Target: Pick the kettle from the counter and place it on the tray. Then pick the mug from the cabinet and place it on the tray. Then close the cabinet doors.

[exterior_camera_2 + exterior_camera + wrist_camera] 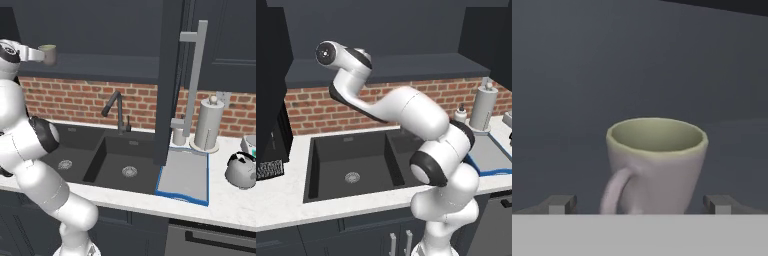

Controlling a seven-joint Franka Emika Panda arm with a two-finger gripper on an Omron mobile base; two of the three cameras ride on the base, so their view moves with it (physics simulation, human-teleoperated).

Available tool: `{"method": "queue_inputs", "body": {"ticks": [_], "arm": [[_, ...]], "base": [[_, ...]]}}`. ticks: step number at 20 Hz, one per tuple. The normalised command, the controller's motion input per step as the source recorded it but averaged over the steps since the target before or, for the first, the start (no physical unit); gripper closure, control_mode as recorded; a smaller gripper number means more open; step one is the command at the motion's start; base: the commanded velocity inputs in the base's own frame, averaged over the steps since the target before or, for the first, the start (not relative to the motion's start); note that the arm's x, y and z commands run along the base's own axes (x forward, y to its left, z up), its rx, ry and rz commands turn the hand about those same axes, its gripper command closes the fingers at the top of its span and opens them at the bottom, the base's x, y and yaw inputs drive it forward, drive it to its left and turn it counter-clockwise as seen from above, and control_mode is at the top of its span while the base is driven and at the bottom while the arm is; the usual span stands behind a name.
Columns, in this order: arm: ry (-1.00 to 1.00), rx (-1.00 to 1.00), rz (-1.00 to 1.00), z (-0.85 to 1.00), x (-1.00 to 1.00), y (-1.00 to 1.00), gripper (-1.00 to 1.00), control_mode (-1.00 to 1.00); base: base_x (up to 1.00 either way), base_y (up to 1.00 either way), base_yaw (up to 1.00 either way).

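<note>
Mug [656, 162], 1, upright on the cabinet [100, 67] shelf, handle turned toward the camera, dead ahead of the gripper [641, 204], between its 2 fingertips [561, 204], which stand fully open and grip nothing

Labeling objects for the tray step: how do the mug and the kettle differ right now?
The mug is beige with an open cream-green inside; the kettle is closed, rounded and silver-grey. The mug sits up in the cabinet between the open gripper fingers; the kettle sits on the counter beside the tray. Both stand upright, off the tray.
</note>
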Motion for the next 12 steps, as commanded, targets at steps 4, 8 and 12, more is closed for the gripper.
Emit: {"method": "queue_inputs", "body": {"ticks": [4,8,12], "arm": [[0.01,0.02,-0.07,0.00,0.23,0.00,-1.00,-1.00],[0.02,0.04,-0.03,0.00,0.18,0.00,-1.00,-1.00],[0.00,0.03,-0.01,0.00,0.09,-0.02,1.00,-1.00]], "base": [[0.00,0.00,0.00],[0.00,0.00,0.00],[0.00,0.00,0.00]]}}
